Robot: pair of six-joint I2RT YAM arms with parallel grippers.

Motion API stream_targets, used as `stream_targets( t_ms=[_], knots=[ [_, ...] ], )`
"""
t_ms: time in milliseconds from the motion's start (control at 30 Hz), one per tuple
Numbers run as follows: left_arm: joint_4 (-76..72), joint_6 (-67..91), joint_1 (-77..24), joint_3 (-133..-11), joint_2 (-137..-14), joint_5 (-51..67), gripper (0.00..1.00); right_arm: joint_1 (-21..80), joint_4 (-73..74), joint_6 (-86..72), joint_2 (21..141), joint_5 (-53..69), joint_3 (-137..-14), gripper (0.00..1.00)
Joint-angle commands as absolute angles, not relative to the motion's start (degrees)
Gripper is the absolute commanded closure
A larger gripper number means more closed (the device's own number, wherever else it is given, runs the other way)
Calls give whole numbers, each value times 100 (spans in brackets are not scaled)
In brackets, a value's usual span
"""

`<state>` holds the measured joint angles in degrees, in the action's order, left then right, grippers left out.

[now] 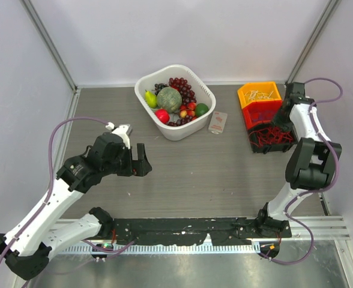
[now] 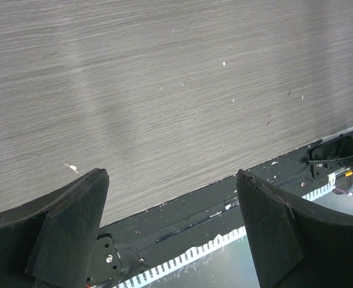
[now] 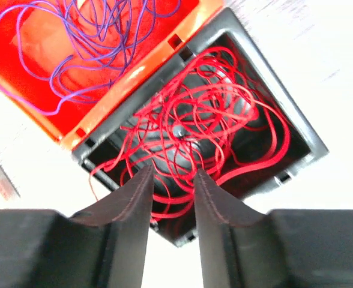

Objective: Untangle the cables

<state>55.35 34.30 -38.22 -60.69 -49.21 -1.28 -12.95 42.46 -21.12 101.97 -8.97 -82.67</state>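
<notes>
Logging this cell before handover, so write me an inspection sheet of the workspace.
Surface: grey wood-grain table, small specks.
Job's things: red cables bunched in black bin; purple cables in red bin; white cables in orange bin.
Clutter: white fruit basket; small packet.
Grippers: left gripper open over bare table; right gripper above black bin, fingers narrowly apart.
Cables: purple arm leads loop beside both arms.
Surroundings: plain white walls, metal frame posts.
</notes>
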Motion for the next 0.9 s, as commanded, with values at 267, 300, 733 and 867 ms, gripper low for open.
stream_targets(
  t_ms=[267, 300, 733, 867],
  knots=[
    [4949, 3892, -3797, -6495, -5063, 299, 8, 191, 4791, -1784, 7474, -1696, -7622, 43],
    [4774, 3954, -3797, -6469, -5010, 325, 8, 637, 4660, -1810, 7323, -1548, -7551, 43],
    [2639, 3701, -3806, -6714, -3675, -930, 0, 1749, 3743, -2198, 4580, -403, -7617, 18],
    [2110, 3253, -3806, -7153, -3603, -1397, 1, 1749, 3797, -2311, 4132, -1043, -8094, 14]
  ],
)
